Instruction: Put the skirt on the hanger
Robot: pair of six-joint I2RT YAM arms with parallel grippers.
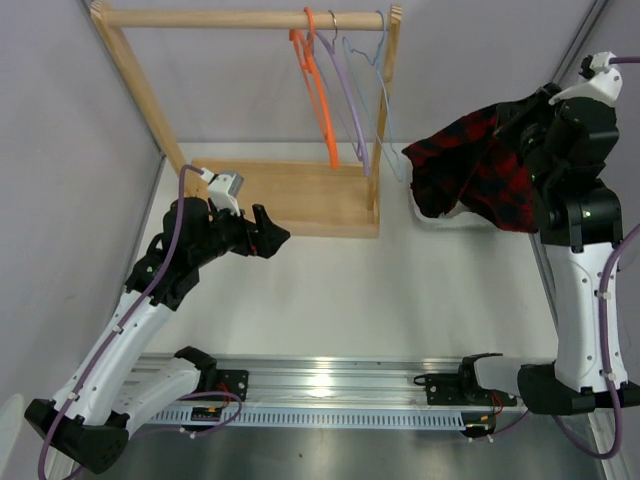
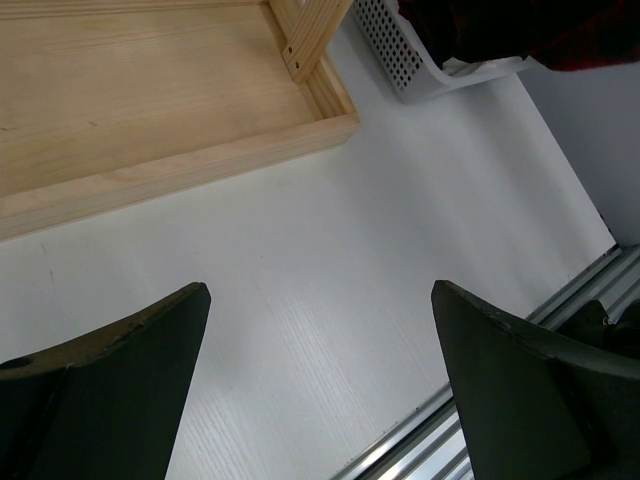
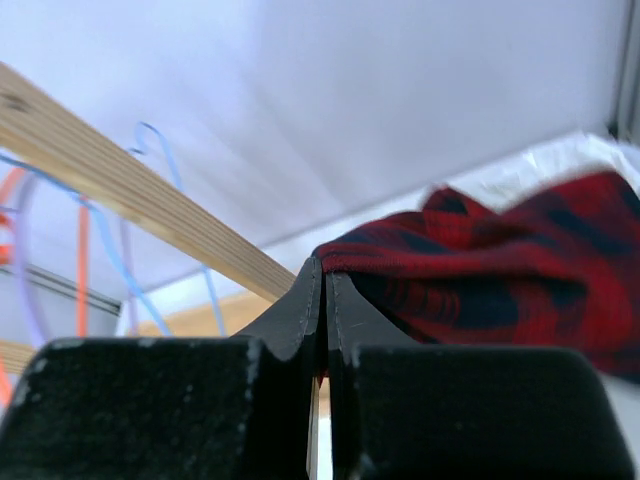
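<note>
The red and black plaid skirt [image 1: 470, 165] hangs lifted at the right, above a white basket, with its edge pinched in my right gripper [image 1: 522, 128]. In the right wrist view the jaws [image 3: 325, 275] are shut on the skirt [image 3: 500, 270]. The lavender hanger [image 1: 348, 95] hangs on the wooden rail between an orange hanger [image 1: 318, 90] and a pale blue hanger [image 1: 385, 95], left of the skirt. It also shows in the right wrist view [image 3: 22, 250]. My left gripper [image 1: 275, 238] is open and empty [image 2: 320, 300] above the table, near the rack's base.
The wooden rack has a top rail [image 1: 220, 17], side posts and a flat base [image 1: 290, 195]. A perforated white basket [image 2: 400, 50] with white fabric stands right of the base, under the skirt. A metal rail [image 1: 330, 385] runs along the near edge.
</note>
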